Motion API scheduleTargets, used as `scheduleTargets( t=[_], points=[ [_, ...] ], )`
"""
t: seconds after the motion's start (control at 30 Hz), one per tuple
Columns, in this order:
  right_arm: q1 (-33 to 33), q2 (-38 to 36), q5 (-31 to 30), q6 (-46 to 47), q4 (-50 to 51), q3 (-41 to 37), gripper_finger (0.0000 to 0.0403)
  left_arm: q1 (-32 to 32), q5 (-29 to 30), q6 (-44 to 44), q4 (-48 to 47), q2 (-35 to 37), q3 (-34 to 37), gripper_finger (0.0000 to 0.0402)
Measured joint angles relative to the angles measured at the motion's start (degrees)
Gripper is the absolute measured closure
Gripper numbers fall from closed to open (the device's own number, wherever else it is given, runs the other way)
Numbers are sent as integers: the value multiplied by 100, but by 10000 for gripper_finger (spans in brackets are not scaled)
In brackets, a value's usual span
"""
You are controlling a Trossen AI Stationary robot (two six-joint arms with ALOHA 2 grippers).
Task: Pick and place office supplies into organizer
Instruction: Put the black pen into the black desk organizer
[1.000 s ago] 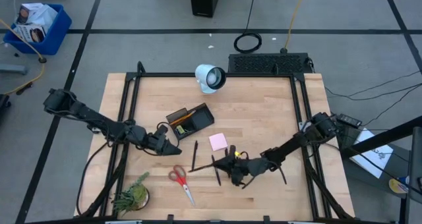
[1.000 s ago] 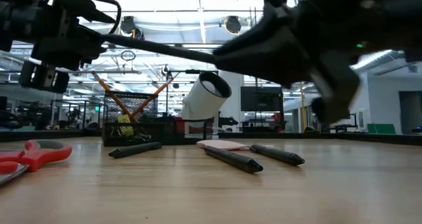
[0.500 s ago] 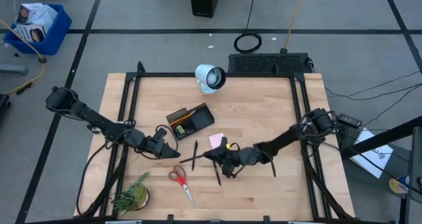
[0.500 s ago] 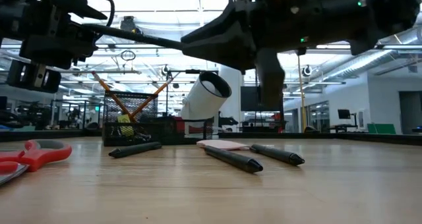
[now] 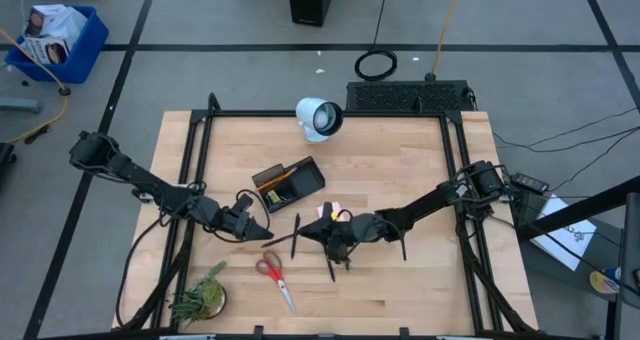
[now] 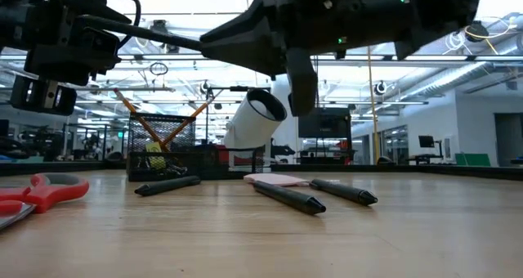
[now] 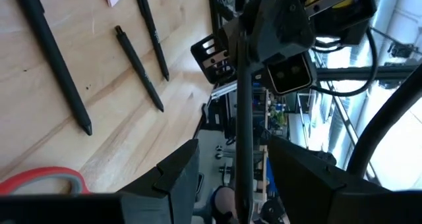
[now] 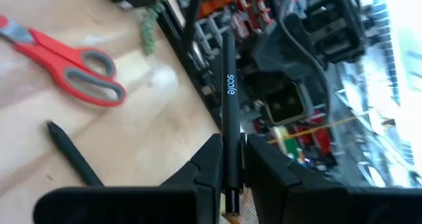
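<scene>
My right gripper (image 5: pixel 318 230) is shut on a slim black pen (image 8: pixel 227 85) above the table's middle, over the pink sticky pad (image 5: pixel 333 210). The pen (image 6: pixel 163 37) points at my left gripper (image 5: pixel 268 228), which is open. In the left wrist view the pen (image 7: pixel 241 118) runs between the left fingers with a gap on both sides. Three more black pens (image 5: pixel 296 235) (image 5: pixel 330 265) (image 5: pixel 403 248) and the red-handled scissors (image 5: pixel 272 275) lie flat on the table. The black organizer (image 5: pixel 290 180) stands farther back and holds orange pencils. My right gripper pinches the pen between its two fingers (image 8: pixel 206 165) by the end toward the table's right. The fingers come about level from the table's right and lie along the pen. The rest of the pen (image 8: pixel 229 59) sticks out past the fingertips, lifted clear of the table.
A white cylinder (image 5: pixel 318 118) lies at the table's far edge and a green plant (image 5: pixel 200 298) stands at the near left corner. A black frame (image 5: pixel 195 170) runs along the table's left, right and far sides. Bare wood (image 5: pixel 400 170) shows at the far right.
My right gripper has gone toward the table's left and a little toward the far edge, carrying the pen lengthwise toward my left gripper. The length of pen showing between the two grippers has shortened.
</scene>
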State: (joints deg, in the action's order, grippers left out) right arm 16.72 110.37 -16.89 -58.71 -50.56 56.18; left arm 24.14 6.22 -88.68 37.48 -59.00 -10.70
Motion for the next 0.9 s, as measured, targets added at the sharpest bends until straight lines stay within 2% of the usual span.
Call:
scheduleTargets(
  t=[0.13, 0.9],
  points=[
    [-103, 0, 72, 270, 353, 194, 358, 0, -17, 55, -1, 1, 0, 215],
    [-334, 2, 652, 403, 553, 387, 358, 2, -122, 160, -166, 2, 0, 216]
  ],
)
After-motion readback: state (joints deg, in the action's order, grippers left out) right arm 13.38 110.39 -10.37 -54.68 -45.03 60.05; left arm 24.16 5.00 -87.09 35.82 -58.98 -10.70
